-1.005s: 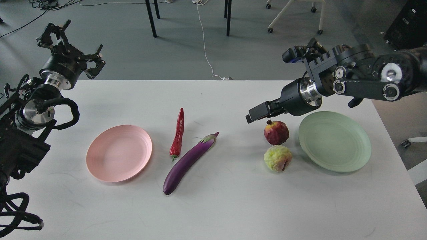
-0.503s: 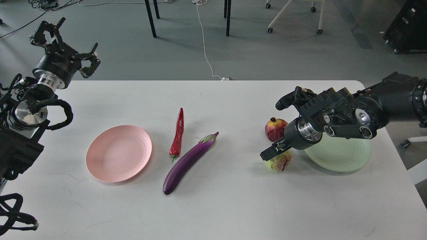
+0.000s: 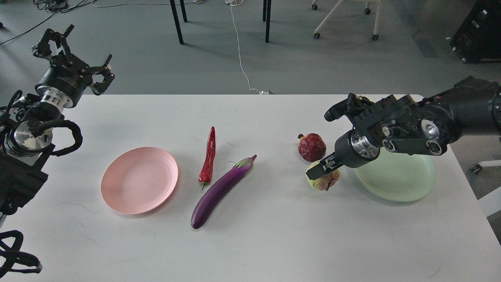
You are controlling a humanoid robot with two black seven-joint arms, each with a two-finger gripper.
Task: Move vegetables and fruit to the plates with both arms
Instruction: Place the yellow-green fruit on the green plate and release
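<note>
My right gripper (image 3: 321,167) sits on top of the bumpy yellow-green fruit (image 3: 324,181) and seems closed on its upper part, just left of the pale green plate (image 3: 399,182). The dark red pomegranate (image 3: 312,147) lies just above the fruit, its crown pointing up-left. The purple eggplant (image 3: 221,190) lies slanted at the table's middle, with the red chili pepper (image 3: 208,158) to its left. The pale pink plate (image 3: 139,179) is empty. My left gripper (image 3: 72,51) is open and empty, raised beyond the table's far-left corner.
The white table's far edge (image 3: 250,95) and right edge lie close to my right arm. Behind the table are black table legs (image 3: 177,21), a white cable (image 3: 240,58) on the floor, and a rolling chair's base (image 3: 344,19).
My right gripper came down from above the pomegranate onto the yellow-green fruit, then shifted slightly with it. The pomegranate was pushed left. My left gripper drifted slightly to the left.
</note>
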